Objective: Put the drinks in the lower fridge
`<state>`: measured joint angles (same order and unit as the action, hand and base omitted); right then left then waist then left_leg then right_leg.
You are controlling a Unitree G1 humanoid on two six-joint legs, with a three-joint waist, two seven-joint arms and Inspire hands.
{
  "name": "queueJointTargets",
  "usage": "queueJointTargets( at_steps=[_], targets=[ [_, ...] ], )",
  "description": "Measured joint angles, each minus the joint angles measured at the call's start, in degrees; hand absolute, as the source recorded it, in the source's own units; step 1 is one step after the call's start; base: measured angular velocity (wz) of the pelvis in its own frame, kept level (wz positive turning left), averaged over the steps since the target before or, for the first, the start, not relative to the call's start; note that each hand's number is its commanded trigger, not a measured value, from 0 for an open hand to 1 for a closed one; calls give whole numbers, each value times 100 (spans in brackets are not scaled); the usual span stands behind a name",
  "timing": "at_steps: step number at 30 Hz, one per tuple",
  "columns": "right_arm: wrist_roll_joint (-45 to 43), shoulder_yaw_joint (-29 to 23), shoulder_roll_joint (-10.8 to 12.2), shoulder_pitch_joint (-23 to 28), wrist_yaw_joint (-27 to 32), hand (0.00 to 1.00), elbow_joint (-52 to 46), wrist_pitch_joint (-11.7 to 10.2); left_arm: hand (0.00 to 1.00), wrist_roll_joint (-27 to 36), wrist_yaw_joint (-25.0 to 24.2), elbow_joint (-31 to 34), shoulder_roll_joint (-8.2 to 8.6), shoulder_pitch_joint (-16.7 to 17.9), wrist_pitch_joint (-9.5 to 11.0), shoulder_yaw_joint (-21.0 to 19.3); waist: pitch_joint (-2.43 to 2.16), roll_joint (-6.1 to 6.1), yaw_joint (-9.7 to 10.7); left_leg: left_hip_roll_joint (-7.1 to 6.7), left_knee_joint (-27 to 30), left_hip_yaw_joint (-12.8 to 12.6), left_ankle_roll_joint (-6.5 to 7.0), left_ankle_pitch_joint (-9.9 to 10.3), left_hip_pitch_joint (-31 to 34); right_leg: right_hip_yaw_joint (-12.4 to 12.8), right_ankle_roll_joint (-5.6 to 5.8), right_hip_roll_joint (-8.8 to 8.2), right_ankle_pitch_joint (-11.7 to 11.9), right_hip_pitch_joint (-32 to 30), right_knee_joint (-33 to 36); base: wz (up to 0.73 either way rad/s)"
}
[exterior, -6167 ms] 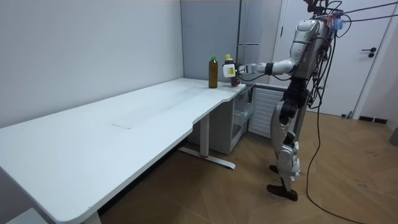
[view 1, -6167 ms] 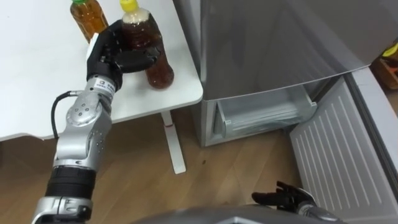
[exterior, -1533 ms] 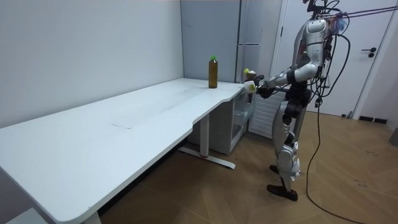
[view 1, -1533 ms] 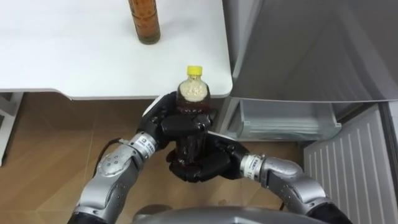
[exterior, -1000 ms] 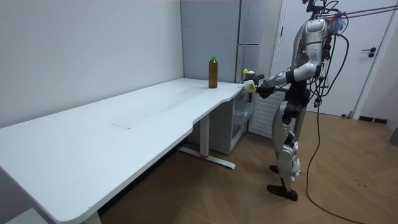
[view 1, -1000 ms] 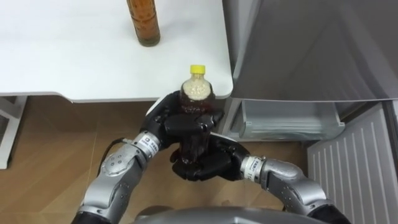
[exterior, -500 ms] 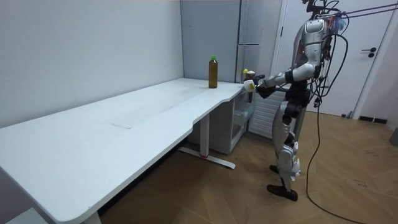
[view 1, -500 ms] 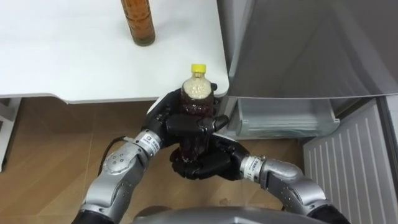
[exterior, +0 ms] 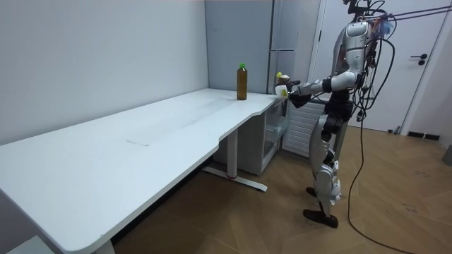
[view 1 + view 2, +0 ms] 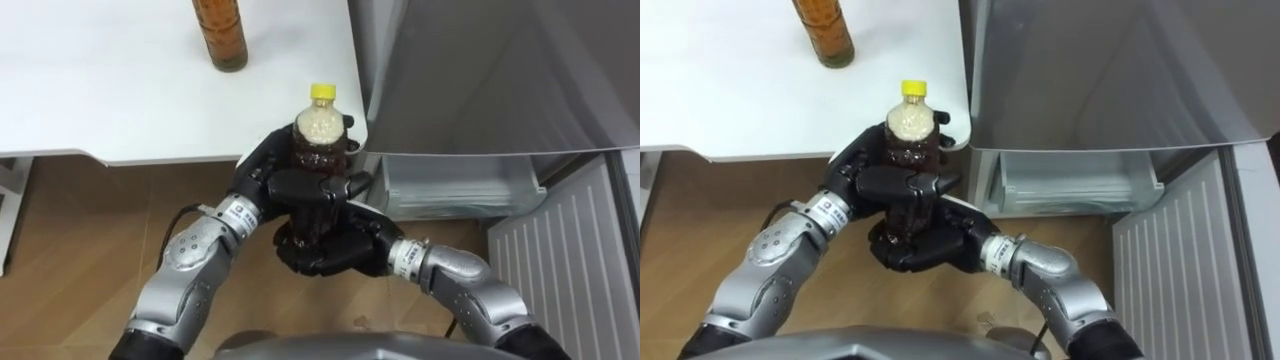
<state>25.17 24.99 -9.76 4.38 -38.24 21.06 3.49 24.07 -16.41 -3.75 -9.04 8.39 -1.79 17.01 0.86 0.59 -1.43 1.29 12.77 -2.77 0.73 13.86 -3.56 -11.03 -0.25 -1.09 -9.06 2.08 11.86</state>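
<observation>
A dark drink bottle (image 10: 320, 135) with a yellow cap stands upright in the air just off the white table's corner (image 10: 340, 130), held in both hands. My left hand (image 10: 265, 185) is curled round its upper body from the left. My right hand (image 10: 335, 250) cups its base from below with fingers curled round it. A second, amber bottle (image 10: 220, 35) stands on the table farther back; its green cap shows in the room view (image 9: 241, 65). The fridge's lower compartment (image 10: 455, 190) is open to the right of the held bottle.
The grey fridge body (image 10: 480, 70) rises right beside the table edge. Its lower door (image 10: 560, 260) swings open at the lower right. Wooden floor (image 10: 80, 220) lies below. In the room view the robot stands to the right of the table's end (image 9: 261, 106) and the fridge.
Both hands now hold the yellow-capped bottle, which has moved a little lower and slightly toward the fridge. The amber bottle on the table has stayed put.
</observation>
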Motion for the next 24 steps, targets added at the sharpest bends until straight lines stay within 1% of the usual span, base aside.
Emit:
queueJointTargets(
  at_steps=[4, 7, 8, 10, 19, 24],
  targets=[
    [7, -12, 30, 4, -10, 100, 0, -171, 100, -2, 21, 204, -84, 5, 0, -7, -3, 2, -1, 4, -5, -11, 0, 0, -6, -1, -1, 5, 0, 0, -2, 0],
    [8, -10, 30, 10, -41, 100, 2, -325, 100, -3, 28, 328, -109, 8, 0, -1, -6, 9, -1, 2, -5, -17, 0, 0, -9, 1, 0, 3, 0, 1, -7, 0],
    [8, -11, 31, 10, -40, 100, 2, -343, 100, -4, 28, 345, -111, 9, 0, 1, -7, 11, -2, 2, -5, -17, 0, 0, -10, 2, 0, 3, 0, 1, -7, 0],
    [7, -11, 32, 9, -14, 100, 3, -358, 100, -4, 28, 363, -113, 9, 0, 11, -12, 25, -5, 2, -3, -20, 0, 0, -14, 3, 0, 1, 1, 3, -8, 0],
    [8, -11, 31, 10, -11, 100, 5, -359, 100, -4, 28, 364, -114, 8, 0, 12, -6, 81, -5, 3, 8, -26, -1, 0, -15, 6, -2, 1, 2, 7, -9, 0],
    [8, -12, 30, 10, -11, 100, 5, -359, 100, -4, 28, 365, -114, 8, 0, 12, -3, 84, -8, 4, 2, -26, 0, 0, -14, 6, -3, 3, 2, 7, -10, 0]
  ],
)
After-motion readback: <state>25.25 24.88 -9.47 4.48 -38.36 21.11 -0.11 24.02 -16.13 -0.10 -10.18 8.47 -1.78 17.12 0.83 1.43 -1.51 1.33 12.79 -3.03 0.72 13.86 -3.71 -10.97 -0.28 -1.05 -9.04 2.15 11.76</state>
